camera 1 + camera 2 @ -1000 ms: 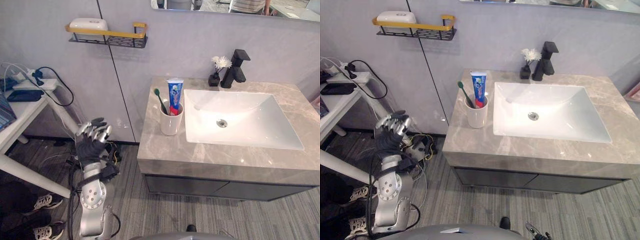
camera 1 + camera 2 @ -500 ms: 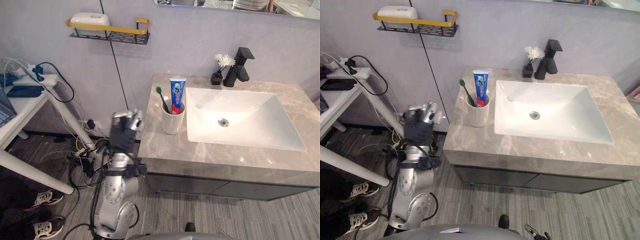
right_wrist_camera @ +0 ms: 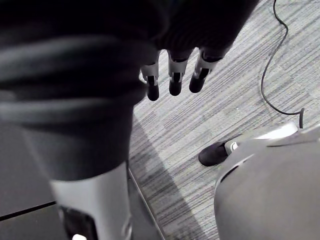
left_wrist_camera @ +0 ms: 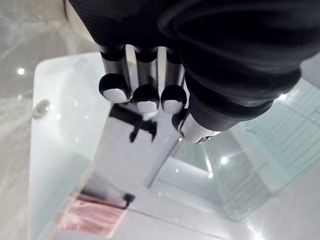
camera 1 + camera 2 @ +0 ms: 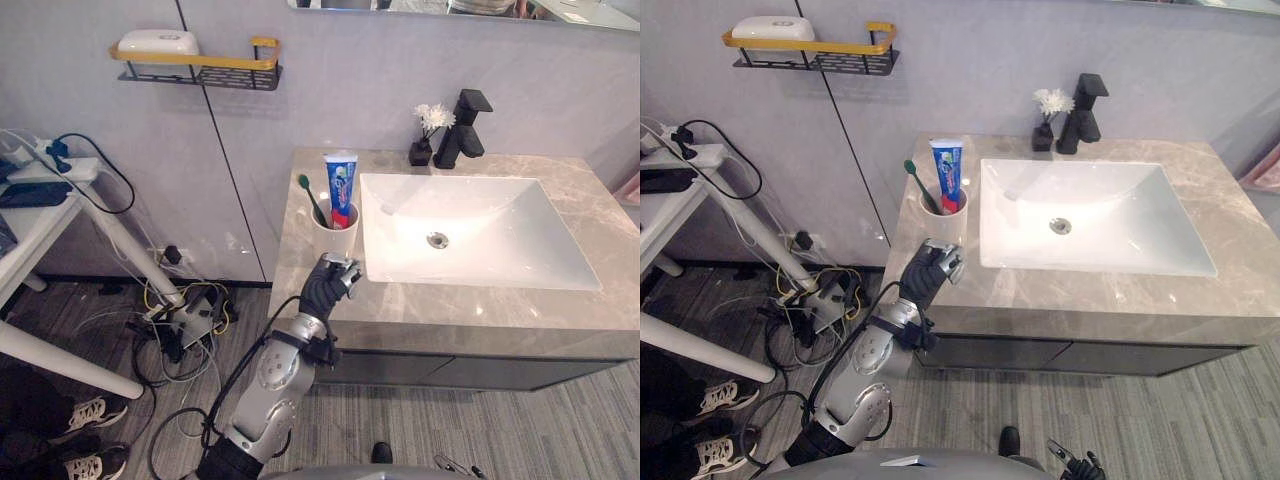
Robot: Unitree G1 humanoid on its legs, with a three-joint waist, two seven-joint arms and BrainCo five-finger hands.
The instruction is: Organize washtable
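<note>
**Washtable nearly tidy**

The left robot hand [image 5: 328, 285] is held at the worktop's [image 5: 450, 310] front left edge, fingers relaxed, empty; the right robot hand [image 3: 175, 80] hangs loose-fingered. Beyond, toothbrush [image 5: 311, 197] and toothpaste [image 5: 341, 188] are stood in the cup [image 5: 335, 238]. Little seems left; the faucet [image 5: 462, 128] at the back edge obstructs nothing.

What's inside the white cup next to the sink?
In the white cup a green toothbrush leans toward the wall and a blue toothpaste tube stands upright. The cup's wall hides their lower ends and anything else at the bottom.
</note>
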